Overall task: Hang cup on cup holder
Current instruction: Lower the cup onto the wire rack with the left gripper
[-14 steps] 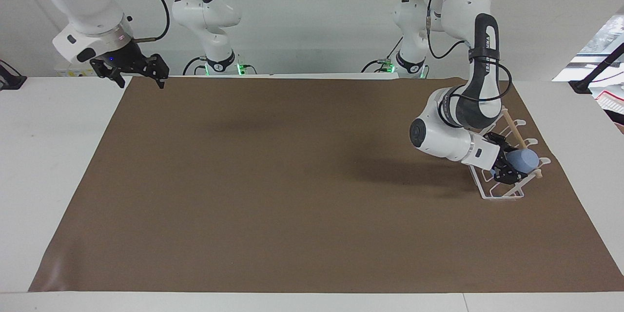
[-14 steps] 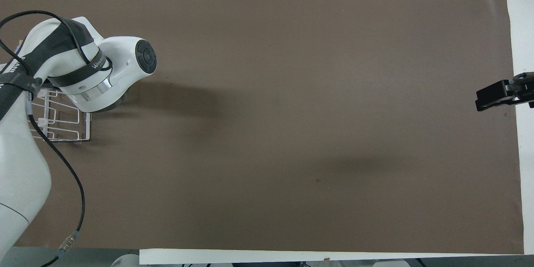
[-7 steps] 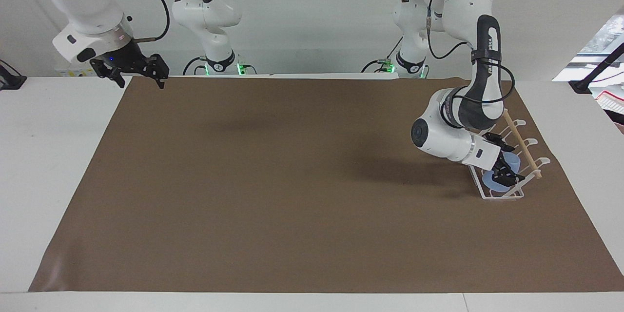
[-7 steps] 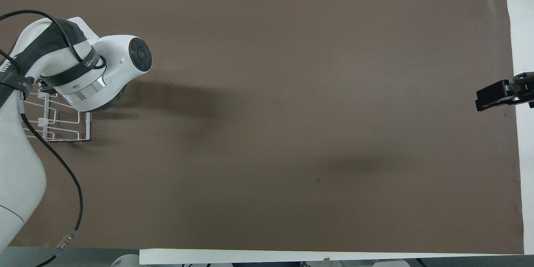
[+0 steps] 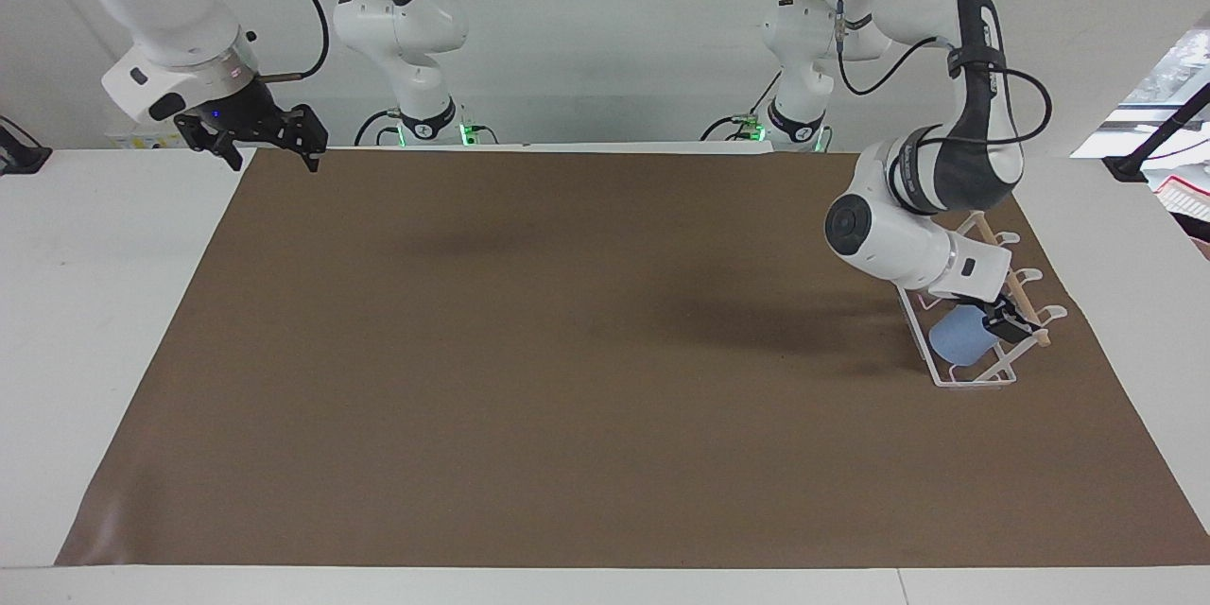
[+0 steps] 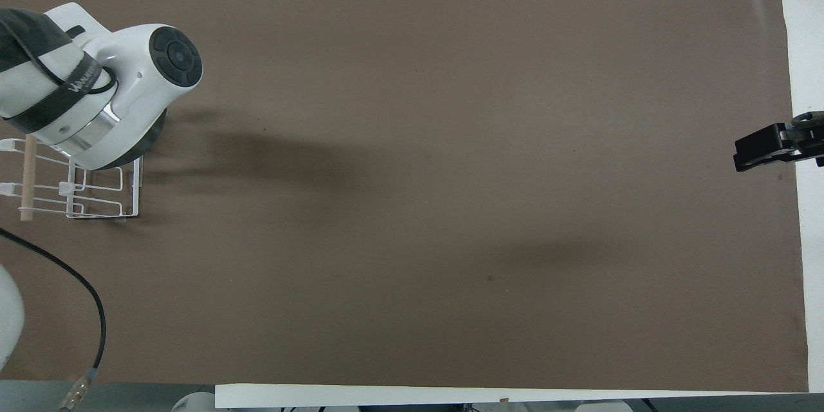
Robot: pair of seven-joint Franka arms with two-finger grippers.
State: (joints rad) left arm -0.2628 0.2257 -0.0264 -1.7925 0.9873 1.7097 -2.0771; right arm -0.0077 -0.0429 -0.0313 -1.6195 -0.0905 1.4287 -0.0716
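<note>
Cup released onto cup holder

Right gripper waited, fingers spread, empty, over the middle of the brown mat's edge nr the right arm's base. Cup sat on cup holder prongs, no longer held. Left gripper had let go, opened, lifted back just above it. Hang looked done; retreat next.

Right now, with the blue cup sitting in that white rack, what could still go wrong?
1. The cup lies tilted among the prongs of the cup holder; it may not be seated and could slip off.
2. The left gripper hangs right beside the cup and the wooden rod, so pulling away could snag either and tip the light rack.
The right gripper waits over the middle of the brown mat's edge by its base and poses no risk.
</note>
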